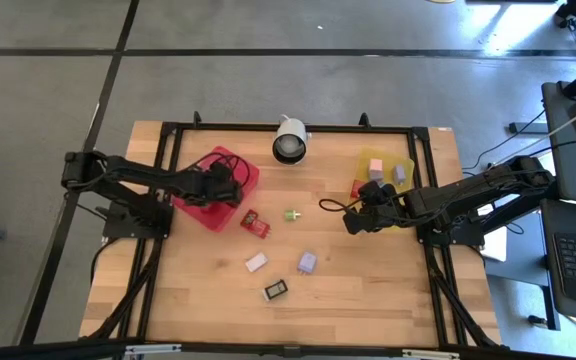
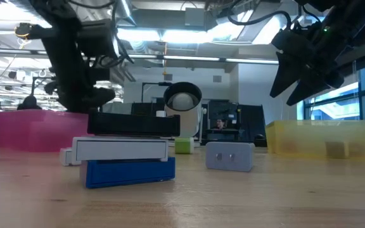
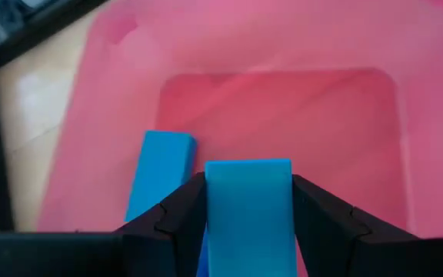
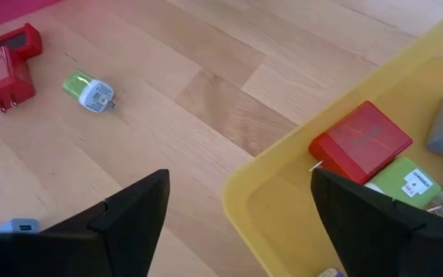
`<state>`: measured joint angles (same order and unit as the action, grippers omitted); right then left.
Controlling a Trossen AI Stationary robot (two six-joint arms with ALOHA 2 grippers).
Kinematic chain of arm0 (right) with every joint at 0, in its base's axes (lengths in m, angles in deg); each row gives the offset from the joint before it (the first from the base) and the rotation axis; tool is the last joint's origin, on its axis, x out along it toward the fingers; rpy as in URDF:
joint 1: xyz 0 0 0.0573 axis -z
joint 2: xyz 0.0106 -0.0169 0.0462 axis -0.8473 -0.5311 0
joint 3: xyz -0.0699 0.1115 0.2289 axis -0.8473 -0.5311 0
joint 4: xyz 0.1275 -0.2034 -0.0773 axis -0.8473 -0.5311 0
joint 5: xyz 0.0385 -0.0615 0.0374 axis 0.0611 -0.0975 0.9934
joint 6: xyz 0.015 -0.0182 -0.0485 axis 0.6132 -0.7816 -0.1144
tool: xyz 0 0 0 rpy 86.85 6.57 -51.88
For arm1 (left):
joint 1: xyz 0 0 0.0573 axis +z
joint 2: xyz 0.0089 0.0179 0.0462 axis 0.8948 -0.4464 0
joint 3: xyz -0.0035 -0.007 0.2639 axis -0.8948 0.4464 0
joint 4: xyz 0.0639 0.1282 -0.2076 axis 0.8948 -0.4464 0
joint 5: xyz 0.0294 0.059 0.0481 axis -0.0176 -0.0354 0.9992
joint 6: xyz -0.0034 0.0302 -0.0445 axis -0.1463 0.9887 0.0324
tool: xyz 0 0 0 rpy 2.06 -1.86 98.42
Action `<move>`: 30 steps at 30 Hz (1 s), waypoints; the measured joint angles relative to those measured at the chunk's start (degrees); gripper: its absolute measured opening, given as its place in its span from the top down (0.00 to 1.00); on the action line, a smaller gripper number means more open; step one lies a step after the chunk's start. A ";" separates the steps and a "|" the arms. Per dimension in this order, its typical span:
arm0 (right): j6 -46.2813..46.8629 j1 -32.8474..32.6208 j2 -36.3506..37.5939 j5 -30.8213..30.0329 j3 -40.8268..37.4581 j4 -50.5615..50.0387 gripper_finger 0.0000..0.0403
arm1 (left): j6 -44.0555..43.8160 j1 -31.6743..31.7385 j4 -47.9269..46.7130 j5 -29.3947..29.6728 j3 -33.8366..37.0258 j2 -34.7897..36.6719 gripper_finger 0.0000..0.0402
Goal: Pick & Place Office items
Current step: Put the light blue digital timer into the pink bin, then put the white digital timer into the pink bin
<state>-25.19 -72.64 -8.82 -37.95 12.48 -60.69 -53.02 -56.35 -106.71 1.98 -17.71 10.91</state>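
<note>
My left gripper hangs over the red tray at the table's left and is shut on a blue block. A second blue block lies flat on the tray's floor beside it. My right gripper stands open with nothing between its fingers, above the near left rim of the yellow tray. That tray holds a red piece, a green piece and others. Loose on the wood lie a red piece, a green one, a white one, a lilac one and a black, white-labelled one. My left gripper pinches the blue block by its two long sides between its two fingers. The fingers slant down into the red tray and lie along the block, whose free end sticks out ahead of the fingertips. Whether the block touches the tray's floor I cannot tell.
A white dome-shaped camera stands at the table's far edge between the two trays. A black frame runs around the tabletop. Bare wood lies between the trays and toward the near edge, around the loose pieces.
</note>
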 joint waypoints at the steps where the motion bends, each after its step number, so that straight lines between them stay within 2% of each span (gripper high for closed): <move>1: 0.00 0.02 0.00 0.00 -0.02 0.05 0.21 | 0.51 0.28 1.42 -0.39 0.35 0.00 0.60; 7: 0.00 0.02 0.00 0.00 -0.02 0.15 0.21 | 2.44 1.38 7.33 -2.25 2.93 0.02 0.59; 18: -0.02 0.00 0.00 0.00 -0.02 0.15 0.21 | 2.25 1.66 7.23 -2.36 3.67 0.02 0.55; 24: -0.02 0.00 0.00 -0.01 -0.02 0.15 0.21 | -2.49 1.66 7.23 -2.43 3.67 0.02 0.51; 30: -0.02 0.02 0.00 0.00 -0.02 0.15 0.21 | 1.73 1.66 5.93 -4.96 1.51 -0.02 0.48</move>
<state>-25.20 -72.62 -8.82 -37.95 12.46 -60.54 -51.29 -54.69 -100.77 -2.98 -16.20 10.89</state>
